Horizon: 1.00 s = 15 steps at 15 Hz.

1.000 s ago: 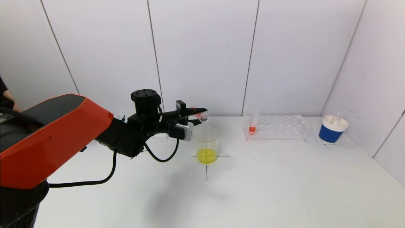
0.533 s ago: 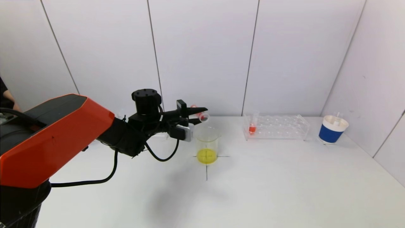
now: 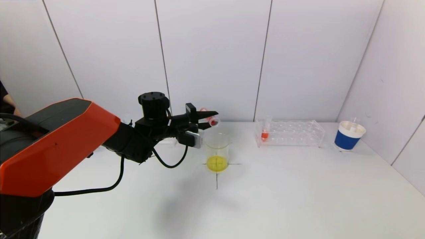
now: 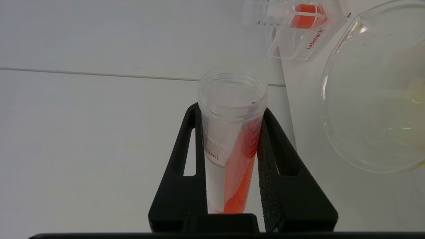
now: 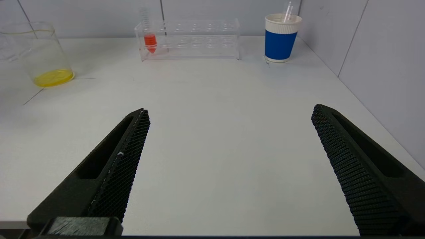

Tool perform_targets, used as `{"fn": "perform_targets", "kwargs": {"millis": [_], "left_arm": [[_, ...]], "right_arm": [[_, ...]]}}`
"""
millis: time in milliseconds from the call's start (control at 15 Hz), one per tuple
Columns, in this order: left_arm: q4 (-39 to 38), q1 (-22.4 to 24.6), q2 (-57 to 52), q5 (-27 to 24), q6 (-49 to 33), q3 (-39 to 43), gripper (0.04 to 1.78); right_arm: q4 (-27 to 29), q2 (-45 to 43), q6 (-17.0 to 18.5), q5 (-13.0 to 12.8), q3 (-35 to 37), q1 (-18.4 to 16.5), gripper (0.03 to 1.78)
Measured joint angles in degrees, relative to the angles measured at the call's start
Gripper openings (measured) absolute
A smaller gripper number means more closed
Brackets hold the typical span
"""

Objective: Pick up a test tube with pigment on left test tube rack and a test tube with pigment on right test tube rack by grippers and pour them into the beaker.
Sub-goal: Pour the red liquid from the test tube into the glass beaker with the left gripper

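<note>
My left gripper (image 3: 209,119) is shut on a clear test tube (image 3: 212,120) holding orange-red pigment, tipped nearly level, its open mouth just above the rim of the beaker (image 3: 217,152). The beaker stands on a black cross mark and has yellow liquid at its bottom. In the left wrist view the tube (image 4: 232,142) sits between my gripper's (image 4: 229,111) black fingers (image 4: 292,172), pigment running along its side, with the beaker (image 4: 375,99) beside it. The right rack (image 3: 289,133) holds one tube of orange pigment (image 3: 265,134). My right gripper (image 5: 229,113) is open, well above the near right of the table. The left rack is hidden behind my left arm.
A blue and white paper cup (image 3: 349,135) with a clear stick in it stands at the far right, beyond the right rack. Grey wall panels close the back and the right side of the white table (image 3: 282,192).
My left gripper still holds the tube tipped, its mouth just above the beaker. The right arm has not moved.
</note>
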Motion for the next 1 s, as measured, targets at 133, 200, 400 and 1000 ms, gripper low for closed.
{"fn": "perform_targets", "kwargs": {"millis": [133,200,400,1000], "left_arm": [[0.02,0.0,0.1,0.0,0.29,-0.04,0.45],[0.02,0.0,0.13,-0.01,0.29,-0.04,0.45],[0.06,0.0,0.21,-0.01,0.74,-0.11,0.45],[0.35,0.48,1.84,0.0,3.35,-3.73,0.45]], "right_arm": [[0.0,0.0,0.0,0.0,0.0,0.0,1.77],[-0.02,0.0,0.0,0.0,0.0,0.0,1.77],[-0.02,0.0,0.0,0.0,0.0,0.0,1.77],[0.0,0.0,-0.02,0.0,0.0,0.0,1.77]]}}
